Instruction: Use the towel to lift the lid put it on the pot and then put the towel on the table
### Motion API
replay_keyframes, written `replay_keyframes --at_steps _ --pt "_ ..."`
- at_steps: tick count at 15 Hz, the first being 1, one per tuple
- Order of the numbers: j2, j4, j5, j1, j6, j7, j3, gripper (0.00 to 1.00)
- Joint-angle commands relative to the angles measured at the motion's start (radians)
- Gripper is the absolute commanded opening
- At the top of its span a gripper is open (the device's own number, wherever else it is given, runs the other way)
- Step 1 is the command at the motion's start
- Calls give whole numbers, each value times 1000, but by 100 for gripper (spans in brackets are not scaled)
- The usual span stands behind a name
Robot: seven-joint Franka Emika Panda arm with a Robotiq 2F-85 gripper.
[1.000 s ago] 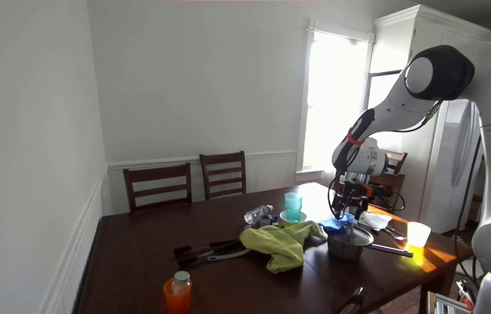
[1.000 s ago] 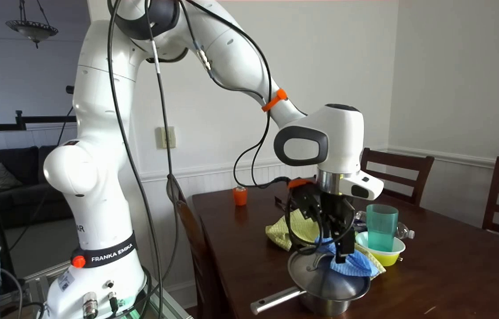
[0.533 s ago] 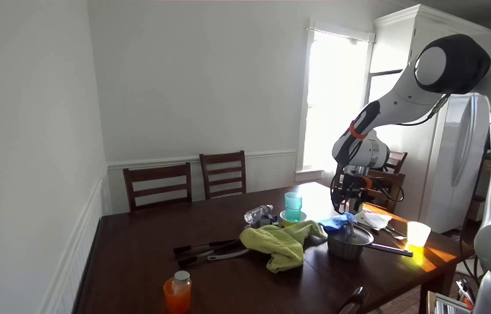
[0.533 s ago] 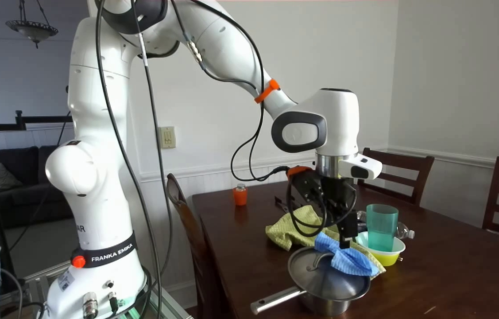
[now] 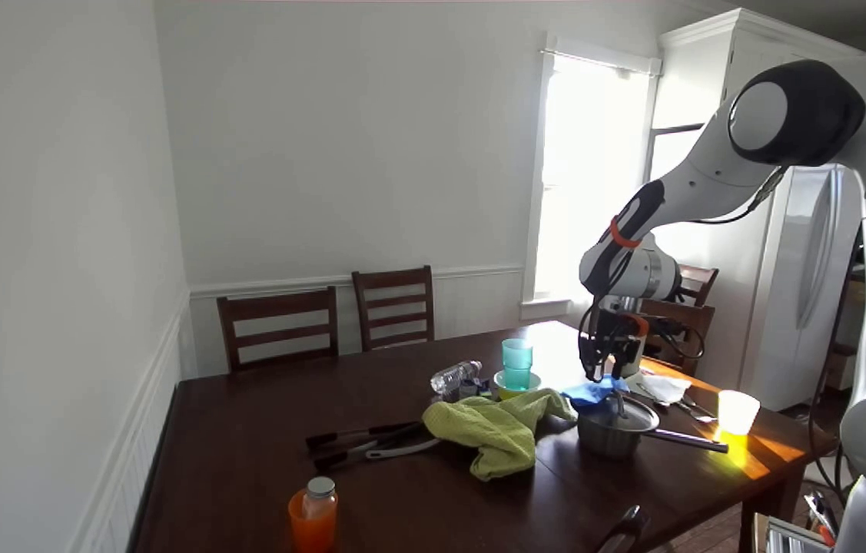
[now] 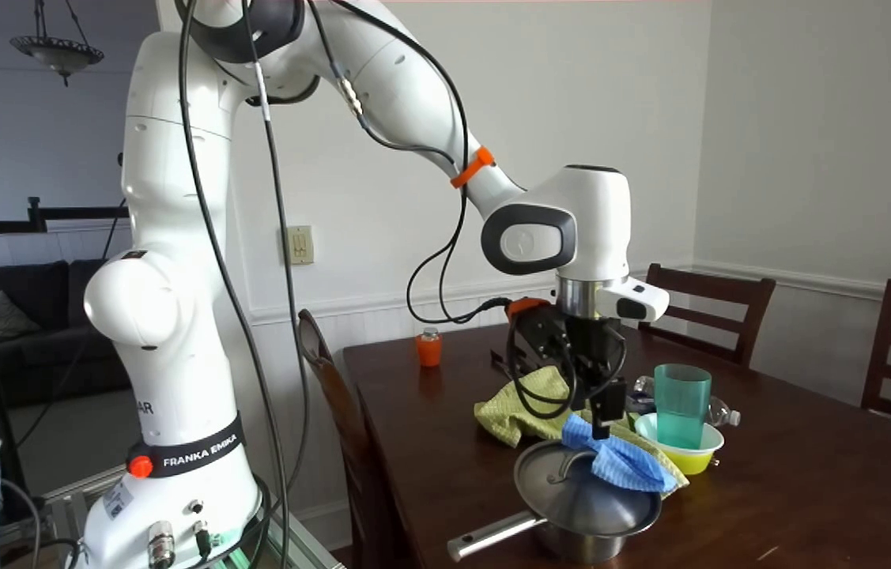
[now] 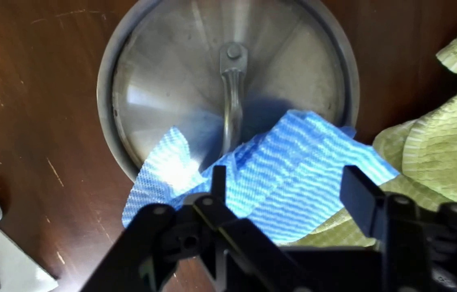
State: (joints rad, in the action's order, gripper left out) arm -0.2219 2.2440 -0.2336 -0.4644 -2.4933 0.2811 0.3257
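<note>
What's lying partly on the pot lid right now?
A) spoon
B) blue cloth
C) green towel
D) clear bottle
B: the wrist view shows the blue cloth covering one side of the lid and spilling past its edge, with the pincer open.

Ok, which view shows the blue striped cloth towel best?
The wrist view: the blue striped cloth towel is largest there, stripes and folds clear, though the black gripper hides part. Both exterior views show it smaller, bunched on the round steel lid, partly behind the gripper.
</note>
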Motion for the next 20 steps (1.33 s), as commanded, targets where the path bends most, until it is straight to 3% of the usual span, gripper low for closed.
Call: replay_keyframes --at_steps 1,7,20 --pt "0 16 6 6 -15 -19 2 43" --pt "-2 18 1 3 -14 -12 0 2" --pt "37 23 -23 -8 -25 26 -3 0"
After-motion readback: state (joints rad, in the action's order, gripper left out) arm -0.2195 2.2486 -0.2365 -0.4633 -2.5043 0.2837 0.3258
